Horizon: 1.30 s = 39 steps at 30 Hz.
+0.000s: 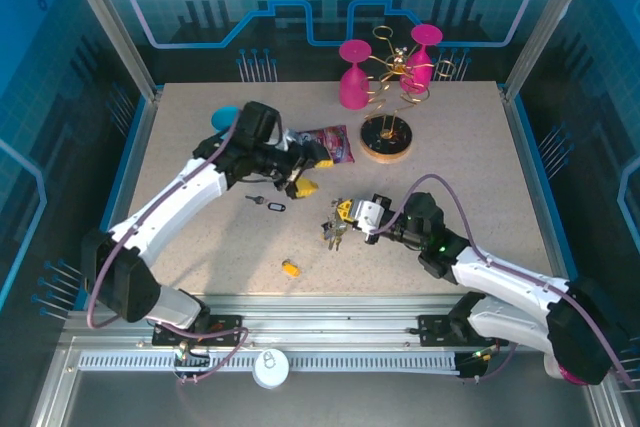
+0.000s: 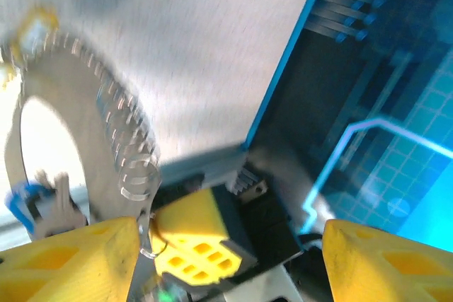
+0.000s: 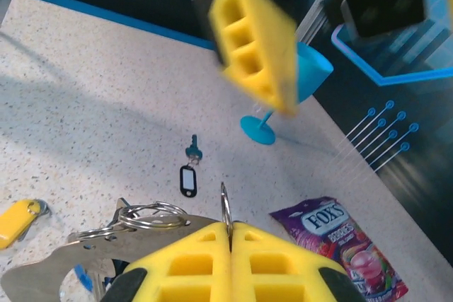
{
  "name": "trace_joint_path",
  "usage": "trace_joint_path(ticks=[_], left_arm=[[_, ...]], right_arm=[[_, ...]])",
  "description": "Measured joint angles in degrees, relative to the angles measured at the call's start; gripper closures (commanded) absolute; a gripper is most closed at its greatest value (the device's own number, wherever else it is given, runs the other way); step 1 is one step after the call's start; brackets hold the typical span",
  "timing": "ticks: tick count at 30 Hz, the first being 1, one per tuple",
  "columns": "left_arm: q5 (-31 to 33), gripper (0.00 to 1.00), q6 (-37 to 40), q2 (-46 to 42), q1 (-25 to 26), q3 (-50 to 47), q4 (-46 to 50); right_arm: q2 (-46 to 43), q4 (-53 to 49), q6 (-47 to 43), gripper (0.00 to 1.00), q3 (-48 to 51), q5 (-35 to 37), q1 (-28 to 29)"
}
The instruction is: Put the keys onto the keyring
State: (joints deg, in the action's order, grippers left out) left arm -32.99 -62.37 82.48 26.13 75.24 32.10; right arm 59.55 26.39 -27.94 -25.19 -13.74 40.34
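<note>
My right gripper point(image 3: 230, 228) is shut on the thin metal keyring point(image 3: 225, 206), which stands edge-on between the yellow pads. A bunch of rings and keys point(image 3: 152, 215) hangs from it beside a flat metal fob point(image 3: 64, 263); in the top view this bunch point(image 1: 332, 232) lies just left of the right gripper point(image 1: 347, 210). A black-tagged key point(image 3: 188, 178) and a yellow-tagged key point(image 1: 291, 269) lie loose on the table. My left gripper point(image 1: 314, 174) hovers open above them; its blurred fingers point(image 2: 67, 259) stand wide apart with nothing held.
A purple snack packet point(image 1: 330, 142) lies behind the left gripper, and a blue glass point(image 1: 225, 117) stands at the back left. A round wooden base point(image 1: 387, 137), pink glasses point(image 1: 353, 75) and a gold wire rack point(image 1: 400, 72) stand at the back.
</note>
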Motion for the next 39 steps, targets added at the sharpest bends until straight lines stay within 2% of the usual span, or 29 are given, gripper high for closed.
trace_joint_path(ticks=[4, 7, 13, 17, 20, 23, 28, 39], left_arm=[[6.5, 0.36, 15.9, -4.9, -0.7, -2.2, -7.4], [7.3, 0.39, 29.8, -8.9, -0.7, -7.5, -14.3], [2.7, 0.38, 58.5, -12.5, -0.7, -18.0, -21.9], [-1.0, 0.41, 74.9, -12.5, -0.3, -18.7, -21.2], [-2.3, 0.45, 83.8, -12.5, 1.1, -19.1, -21.4], [-2.9, 0.51, 88.5, -12.5, 2.9, -21.2, -23.5], [-3.6, 0.53, 92.6, -10.7, 4.2, -23.0, -24.7], [-6.8, 0.60, 97.0, -10.2, 5.1, -26.1, -25.2]], right_arm=[[-0.6, -11.8, 0.0, 1.00, -6.2, 0.0, 0.0], [-0.9, -20.8, 0.0, 1.00, -11.1, 0.0, 0.0], [-0.8, -35.4, 0.3, 1.00, -17.8, 1.4, 0.0], [0.0, -43.7, 0.5, 1.00, -21.9, 2.8, 0.0], [1.9, -48.4, 0.5, 1.00, -26.0, 3.1, 0.0], [3.5, -51.5, 0.3, 1.00, -29.0, 3.0, 0.1], [6.3, -56.5, -0.6, 1.00, -33.0, 3.0, 0.6], [9.6, -61.0, -1.1, 1.00, -37.5, 3.2, 2.8]])
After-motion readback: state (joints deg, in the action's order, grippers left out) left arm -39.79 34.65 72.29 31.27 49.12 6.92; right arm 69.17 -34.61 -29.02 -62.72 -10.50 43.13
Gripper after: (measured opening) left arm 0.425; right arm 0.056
